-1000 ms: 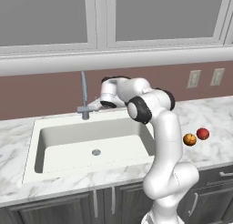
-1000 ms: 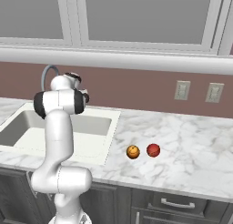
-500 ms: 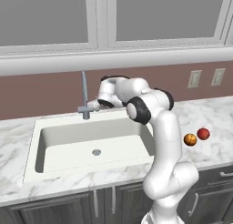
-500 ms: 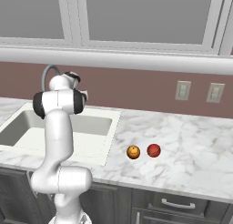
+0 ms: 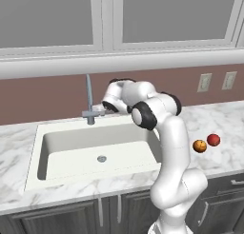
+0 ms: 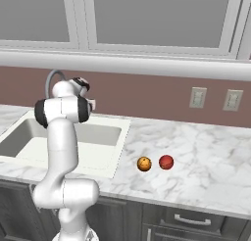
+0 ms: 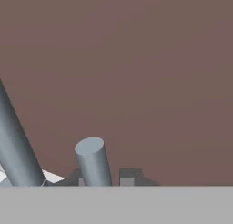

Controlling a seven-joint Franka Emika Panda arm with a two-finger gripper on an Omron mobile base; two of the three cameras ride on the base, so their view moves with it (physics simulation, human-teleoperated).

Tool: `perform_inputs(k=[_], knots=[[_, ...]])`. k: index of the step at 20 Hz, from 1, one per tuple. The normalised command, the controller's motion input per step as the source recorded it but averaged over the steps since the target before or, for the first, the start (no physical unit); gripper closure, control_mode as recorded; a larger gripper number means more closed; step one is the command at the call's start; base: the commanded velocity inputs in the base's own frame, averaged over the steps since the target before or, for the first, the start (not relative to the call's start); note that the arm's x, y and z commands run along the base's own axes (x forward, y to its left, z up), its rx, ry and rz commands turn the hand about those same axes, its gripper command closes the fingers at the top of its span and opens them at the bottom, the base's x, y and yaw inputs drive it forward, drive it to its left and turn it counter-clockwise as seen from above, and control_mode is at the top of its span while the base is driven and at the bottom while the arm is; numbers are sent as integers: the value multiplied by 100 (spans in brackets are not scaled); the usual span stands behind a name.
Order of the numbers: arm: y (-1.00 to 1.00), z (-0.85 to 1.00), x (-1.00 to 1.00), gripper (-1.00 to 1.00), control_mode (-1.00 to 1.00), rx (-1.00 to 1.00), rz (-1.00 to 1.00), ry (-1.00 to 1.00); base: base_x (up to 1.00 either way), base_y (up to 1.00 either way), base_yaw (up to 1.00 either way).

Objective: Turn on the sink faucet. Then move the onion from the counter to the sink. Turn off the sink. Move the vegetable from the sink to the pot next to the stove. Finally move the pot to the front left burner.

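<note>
Now: white marble counter point(image 5: 217, 161) | cream sink point(image 5: 71, 154) | mauve wall point(image 6: 157, 95)

Red onion point(image 6: 166, 162) just beside striped orange ball point(image 6: 143, 163) on marble counter point(image 6: 206, 166).

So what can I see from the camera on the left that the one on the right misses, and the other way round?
The left base view shows the sink's whole basin with its drain, and the gripper by the small side lever of the sink faucet. The right base view shows a wide stretch of counter right of the onion, plus a drawer handle below. Both show the arm, the faucet, the onion beside an orange ball, two wall outlets and the window.
</note>
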Motion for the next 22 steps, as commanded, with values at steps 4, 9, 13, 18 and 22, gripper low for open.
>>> perform_inputs(k=[4, 9, 13, 18, 22], knots=[[-59, -20, 4, 100, -100, 4, -5, 1, 0, 0, 0], [-9, -18, 2, 100, -100, 0, 0, 3, 0, 0, 0], [-19, -11, 0, 100, -100, 0, 0, 18, 0, 0, 0], [-37, -5, 0, 100, -100, 0, -3, 25, 0, 0, 0], [-50, -12, 0, 100, -100, 0, -3, 27, 0, 0, 0]])
